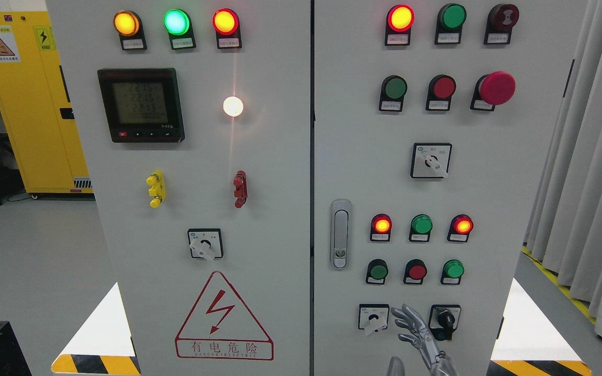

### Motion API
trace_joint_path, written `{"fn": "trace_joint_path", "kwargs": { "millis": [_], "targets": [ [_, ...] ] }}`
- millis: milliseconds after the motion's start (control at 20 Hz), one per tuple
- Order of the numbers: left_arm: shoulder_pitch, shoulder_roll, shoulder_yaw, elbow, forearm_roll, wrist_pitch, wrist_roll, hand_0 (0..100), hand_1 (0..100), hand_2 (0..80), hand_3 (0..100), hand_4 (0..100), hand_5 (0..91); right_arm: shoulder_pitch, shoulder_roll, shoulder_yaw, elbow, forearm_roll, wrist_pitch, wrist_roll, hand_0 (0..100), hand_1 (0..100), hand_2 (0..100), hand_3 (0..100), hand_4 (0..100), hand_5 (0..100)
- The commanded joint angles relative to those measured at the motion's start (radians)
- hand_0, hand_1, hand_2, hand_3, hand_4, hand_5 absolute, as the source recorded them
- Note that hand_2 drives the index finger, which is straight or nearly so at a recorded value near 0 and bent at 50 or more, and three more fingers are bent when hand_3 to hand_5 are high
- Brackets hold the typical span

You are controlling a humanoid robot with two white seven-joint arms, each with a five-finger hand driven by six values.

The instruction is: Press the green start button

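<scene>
A yellow cabinet (29,99) stands far off at the left, behind the big grey panel. The panel's left door (201,198) carries 3 lit lamps along its top: amber (126,23), green (176,22) and red (226,22). Below them sits a dark meter (140,104) with a pale screen, and to its right a small white lamp (233,106) glows. Lower down are a yellow handle (155,189) and a red handle (240,188), then a knob switch (205,244), then a red triangle warning sign (223,317).

Just right of the seam between the doors is a metal latch (340,234). The right door (489,183) has many buttons and lamps. Its upper rows include a green button (395,87), a red button (443,87) and a large red mushroom stop button (496,87), with a knob switch (431,161) under them. Further down, a row of 3 lamps sits above a row of 3 buttons: green (378,271), red (417,271), green (453,269).

Near the bottom edge, the right hand (420,334) rises between a white knob switch (373,317) and a black knob switch (444,318). Its fingers (403,315) are spread and relaxed, gripping nothing, and they sit below the low button row, apart from every green button. Grey curtains (588,156) hang at the far right.
</scene>
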Motion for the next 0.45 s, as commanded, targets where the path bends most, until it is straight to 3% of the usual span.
{"fn": "trace_joint_path", "kwargs": {
  "millis": [0,400],
  "targets": [
    [0.000,0.000,0.000,0.000,0.000,0.001,0.001,12,56,0.0,0,0,0.0,-0.010,0.029,0.011,-0.021,-0.009,0.000,0.001,88,77,0,0,0,0],
    [0.000,0.000,0.000,0.000,0.000,0.001,0.001,12,56,0.0,0,0,0.0,-0.010,0.028,0.012,-0.021,-0.009,0.000,0.011,86,78,0,0,0,0]
  ]
}}
